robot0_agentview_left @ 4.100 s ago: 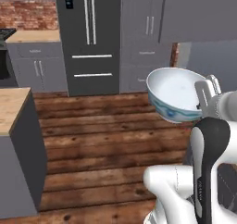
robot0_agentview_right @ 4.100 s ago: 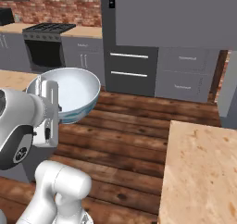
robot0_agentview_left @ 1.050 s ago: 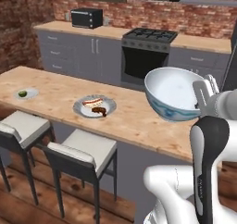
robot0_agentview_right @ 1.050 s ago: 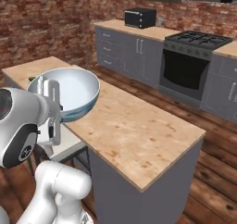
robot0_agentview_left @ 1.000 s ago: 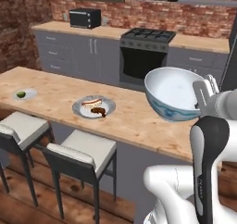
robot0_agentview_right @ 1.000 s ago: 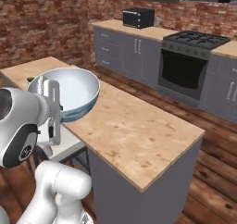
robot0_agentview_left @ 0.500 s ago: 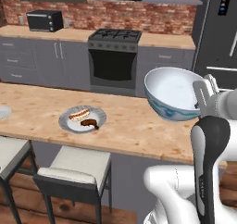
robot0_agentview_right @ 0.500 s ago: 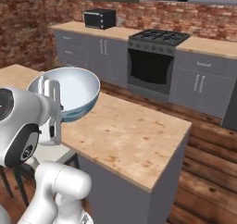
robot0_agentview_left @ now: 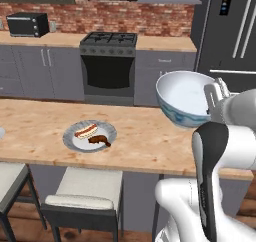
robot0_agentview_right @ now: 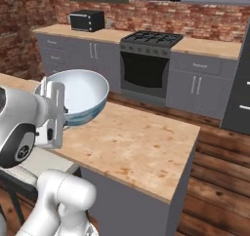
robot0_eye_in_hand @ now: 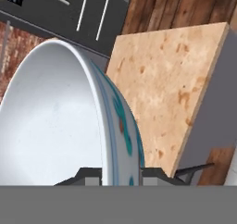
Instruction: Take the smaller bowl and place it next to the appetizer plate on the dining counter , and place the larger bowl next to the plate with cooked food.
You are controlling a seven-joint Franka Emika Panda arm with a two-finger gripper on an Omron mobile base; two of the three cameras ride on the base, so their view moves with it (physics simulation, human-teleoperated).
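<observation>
Since half a second ago the base has driven on, sliding the whole scene sideways. Nearest, the two-finger gripper [robot0_agentview_left: 216, 97] clenches the rim of the big, deep white porcelain bowl with blue-green pattern [robot0_agentview_left: 184, 103], held above the light marbled wood dining counter [robot0_agentview_left: 145, 146]. Farther left on that counter sits the round grey-white plate with sausage and brown meat [robot0_agentview_left: 90, 135]. Beyond stands a black gas stove [robot0_agentview_left: 109, 59].

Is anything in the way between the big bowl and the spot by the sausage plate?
Nothing visible. The larger bowl hangs in the gripper above the dining counter, with bare countertop between it and the plate with cooked food.
</observation>
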